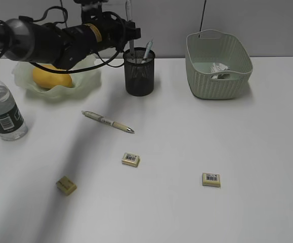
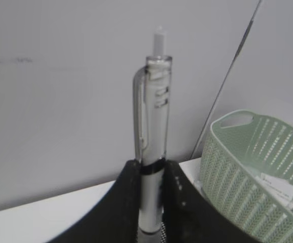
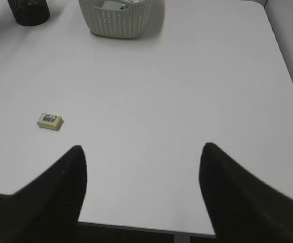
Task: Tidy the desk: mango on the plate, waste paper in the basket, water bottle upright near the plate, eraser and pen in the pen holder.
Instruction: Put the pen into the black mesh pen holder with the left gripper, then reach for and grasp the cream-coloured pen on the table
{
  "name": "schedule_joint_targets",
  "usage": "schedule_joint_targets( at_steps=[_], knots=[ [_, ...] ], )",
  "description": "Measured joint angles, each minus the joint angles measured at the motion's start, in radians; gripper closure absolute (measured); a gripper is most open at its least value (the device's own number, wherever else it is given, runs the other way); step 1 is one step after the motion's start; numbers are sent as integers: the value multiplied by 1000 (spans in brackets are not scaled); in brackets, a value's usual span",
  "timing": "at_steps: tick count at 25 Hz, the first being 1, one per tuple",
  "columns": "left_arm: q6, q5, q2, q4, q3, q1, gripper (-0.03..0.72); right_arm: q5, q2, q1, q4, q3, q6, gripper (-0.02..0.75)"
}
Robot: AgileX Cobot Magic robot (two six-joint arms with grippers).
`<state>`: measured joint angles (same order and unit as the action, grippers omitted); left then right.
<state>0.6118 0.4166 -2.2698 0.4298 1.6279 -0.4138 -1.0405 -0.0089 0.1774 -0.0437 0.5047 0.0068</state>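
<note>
A clear pen [image 2: 154, 147] is being gripped upright by the left claw [image 2: 151, 202] above the pen holder [image 1: 139, 72], at twelve o'clock on the worktop [image 1: 186, 152]; the right claw [image 3: 141, 177] is being held wide apart, grasping nothing

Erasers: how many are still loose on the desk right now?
3. One left-front eraser, one middle eraser below the loose pen, one right eraser. Any inside the pen holder would be hidden.

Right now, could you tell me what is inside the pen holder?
One pen stands in the pen holder, leaning on the rim. A second pen, gripped by the left fingers, hangs upright above it. The dark mesh hides anything lower down.
</note>
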Motion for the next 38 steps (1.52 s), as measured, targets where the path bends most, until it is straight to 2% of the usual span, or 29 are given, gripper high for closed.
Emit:
schedule_joint_targets(
  at_steps=[3, 7, 15, 21, 24, 30, 33, 38],
  knots=[
    [-19, -5, -23, 2, 0, 0, 585, 0, 0, 0, 0, 0, 0, 187],
    [-24, -15, -40, 2, 0, -2, 544, 0, 0, 0, 0, 0, 0, 187],
    [-26, -12, -33, 2, 0, -15, 302, 0, 0, 0, 0, 0, 0, 188],
    [-26, -68, 49, 2, 0, -25, 273, 0, 0, 0, 0, 0, 0, 188],
    [-26, -229, 124, 1, 0, -34, 271, 0, 0, 0, 0, 0, 0, 188],
    [-35, -729, 292, -9, 0, -67, 271, 1, 0, 0, 0, 0, 0, 188],
    [-138, -988, 348, -48, 0, -87, 271, 1, 0, 0, 0, 0, 0, 188],
    [-355, -1351, 392, -267, 1, -106, 279, 0, 0, 0, 0, 0, 0, 188]
  ],
)
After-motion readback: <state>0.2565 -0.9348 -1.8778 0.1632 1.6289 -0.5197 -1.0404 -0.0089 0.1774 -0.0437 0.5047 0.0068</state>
